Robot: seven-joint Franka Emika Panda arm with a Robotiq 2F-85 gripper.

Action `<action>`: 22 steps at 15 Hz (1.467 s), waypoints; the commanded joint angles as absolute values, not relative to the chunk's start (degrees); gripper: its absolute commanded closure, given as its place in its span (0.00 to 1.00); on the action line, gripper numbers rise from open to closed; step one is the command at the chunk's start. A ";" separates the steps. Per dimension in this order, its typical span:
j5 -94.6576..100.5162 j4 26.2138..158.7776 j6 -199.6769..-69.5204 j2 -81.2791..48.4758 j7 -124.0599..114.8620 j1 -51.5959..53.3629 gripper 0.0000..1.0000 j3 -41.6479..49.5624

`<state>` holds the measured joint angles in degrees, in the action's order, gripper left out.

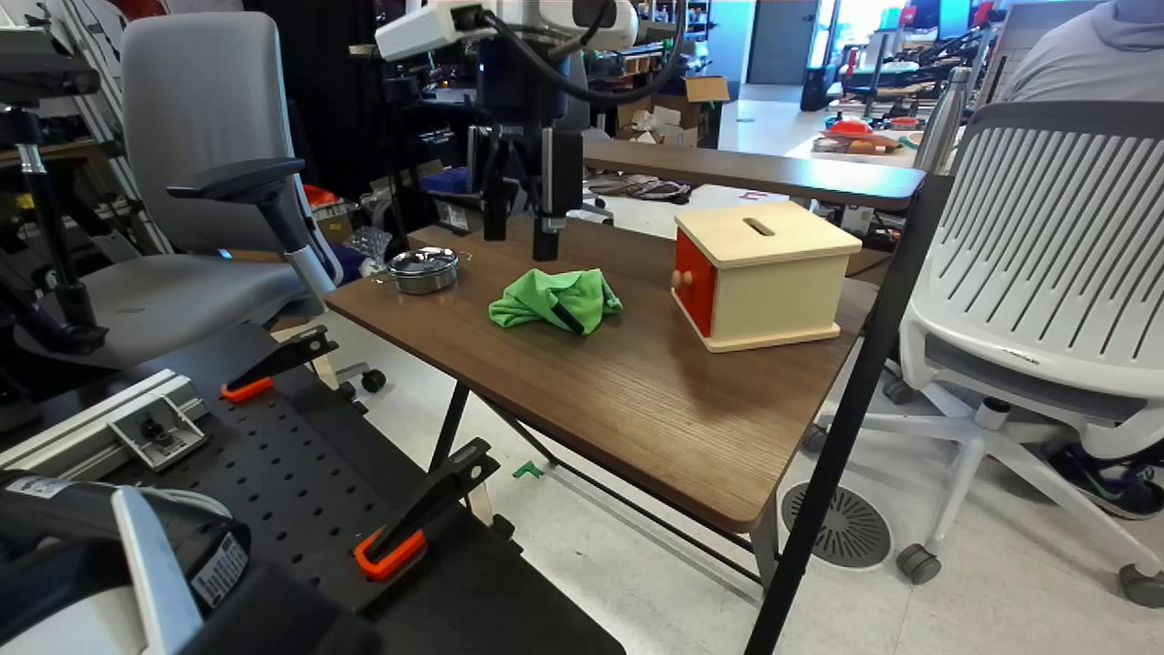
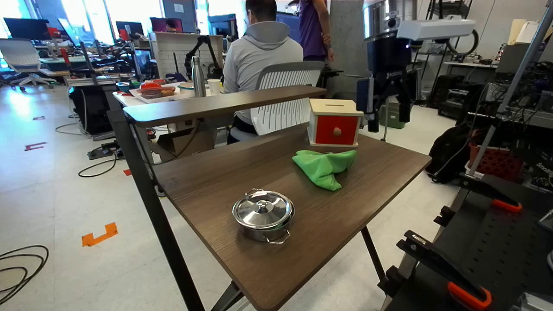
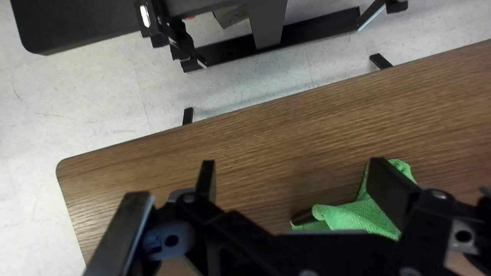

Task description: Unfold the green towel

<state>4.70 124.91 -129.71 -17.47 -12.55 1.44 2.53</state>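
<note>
My end effector point(image 3: 292, 165) hangs spread and empty above the bench point(image 1: 637, 409); the green towel point(image 2: 323, 166) lies bunched there, between the wooden box point(image 1: 777, 296) and metal pot point(image 2: 262, 214); I judge no unfolding done; grasping and spreading remain.

Jaws spread wide, gap between them free. Wrist view: bare surface point(image 3: 268, 142) shows through most of that gap; the green towel point(image 3: 360, 214) lies partly beneath one jaw. Both exterior views: air between towel and jaws, the way down to it open. Obstacles: wooden box point(image 1: 777, 300) stands to one side of my jaws; in an exterior view its slotted top point(image 2: 332, 109) meets a jaw along the line of sight, true clearance unreadable. Whether my jaws hang higher than that top, I cannot tell. Lidded pot point(image 2: 262, 218): well apart from my jaws, towel between it and box. Raised shelf point(image 2: 224, 101): across the surface from my jaws, well apart.
</note>
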 commanded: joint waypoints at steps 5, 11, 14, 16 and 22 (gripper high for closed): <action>5.15 125.46 -144.89 -23.43 -8.67 1.70 0.00 1.96; 5.76 125.90 -149.76 -26.22 -3.64 2.40 0.06 1.42; 5.69 125.98 -150.76 -26.64 -1.74 2.38 0.42 1.03; 5.44 125.71 -150.43 -26.55 -0.85 2.23 0.58 0.78; 6.08 124.62 -150.95 -26.17 -0.71 2.69 1.00 1.22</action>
<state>4.79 125.35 -149.68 -26.35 -1.41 2.30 0.92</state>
